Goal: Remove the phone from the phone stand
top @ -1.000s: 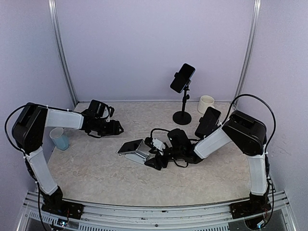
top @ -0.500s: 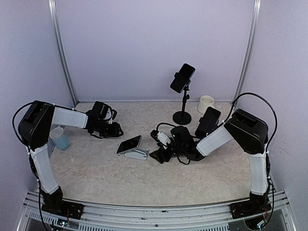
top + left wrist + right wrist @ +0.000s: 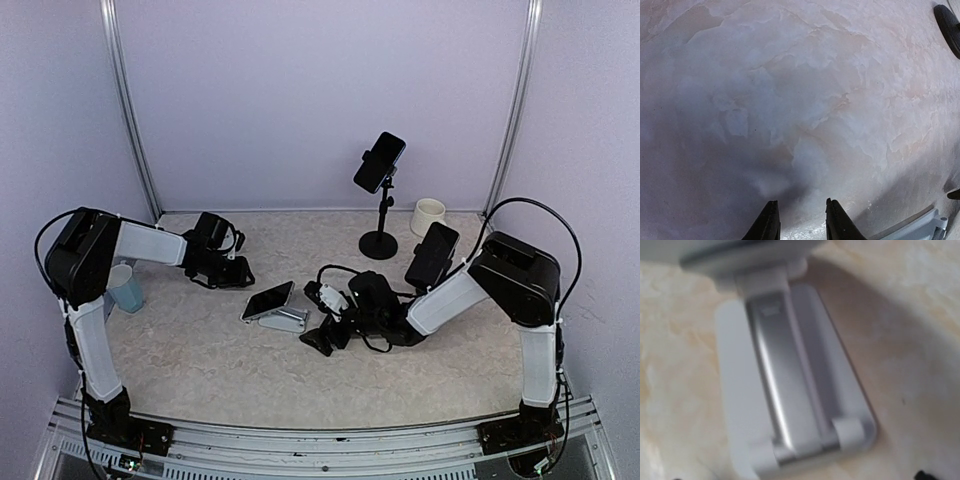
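Observation:
A dark phone (image 3: 268, 299) lies tilted on a small silver-white stand (image 3: 287, 321) in the middle of the table. My right gripper (image 3: 318, 341) sits low on the table just right of the stand and holds nothing. The right wrist view shows the back of the stand (image 3: 790, 390) close and blurred, with only dark finger tips at the bottom corners. My left gripper (image 3: 244, 275) is left of and behind the phone, apart from it. In the left wrist view its gripper (image 3: 802, 222) is open and empty over bare table, with a stand corner (image 3: 922, 229) at bottom right.
A tall black stand (image 3: 379, 242) at the back holds a second phone (image 3: 379, 162). A third dark phone (image 3: 432, 255) stands behind my right arm. A white cup (image 3: 428, 215) is at back right and a blue cup (image 3: 125, 288) at left.
My right gripper drew back from the stand to the right, then slid toward the near left beside it. The phone stays on the stand. The left gripper barely moved.

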